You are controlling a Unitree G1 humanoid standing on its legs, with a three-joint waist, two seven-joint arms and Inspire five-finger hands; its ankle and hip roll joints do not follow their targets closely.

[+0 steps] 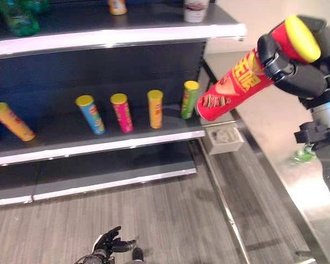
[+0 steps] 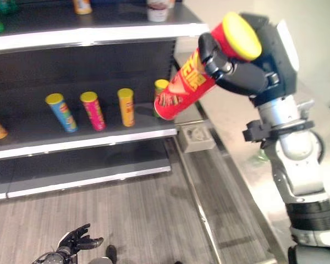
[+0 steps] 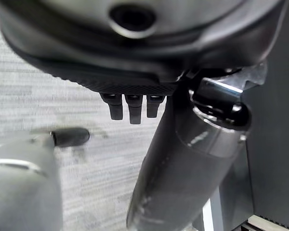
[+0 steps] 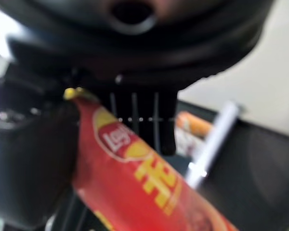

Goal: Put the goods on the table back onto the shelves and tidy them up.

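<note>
A: Quick pass, left to right. Middle shelf (image 1: 99, 144) carries a row of chip cans: an orange can (image 1: 12, 121) standing at the far left, then a blue can (image 1: 91, 114), a pink can (image 1: 121, 112), a yellow can (image 1: 155, 109) and a green can (image 1: 189, 99), all upright-ish, spaced apart.

B: Left robot hand?

A: Left robot hand (image 1: 108, 243) low near the floor (image 1: 170, 220), fingers loosely spread, holding nothing. Idle.

B: And the one in play?

A: Red can (image 1: 234, 87), yellow lid up toward the camera, tilted with its base pointing down at the shelf's right end, near the green can. Right robot hand (image 2: 239, 69) is wrapped round its upper part just below the lid, fingers curled on it; the wrist view shows the same clamp.

B: Touching the shelf?

A: Looks still in the air, base over the right end. Can't tell the clearance to the green can.

B: Step, then?

A: My read: placing it in the row. To do it well, tip the can upright before lowering, aim for the bare spot left of the blue can, and set the base flat. Coming in tilted could knock the blue one over. Keep it off the edge, and let go only once it stands.

B: Bench (image 1: 286, 137)?

A: Shiny bench at the right, something green (image 1: 303, 154) on it, too hidden to name.
</note>
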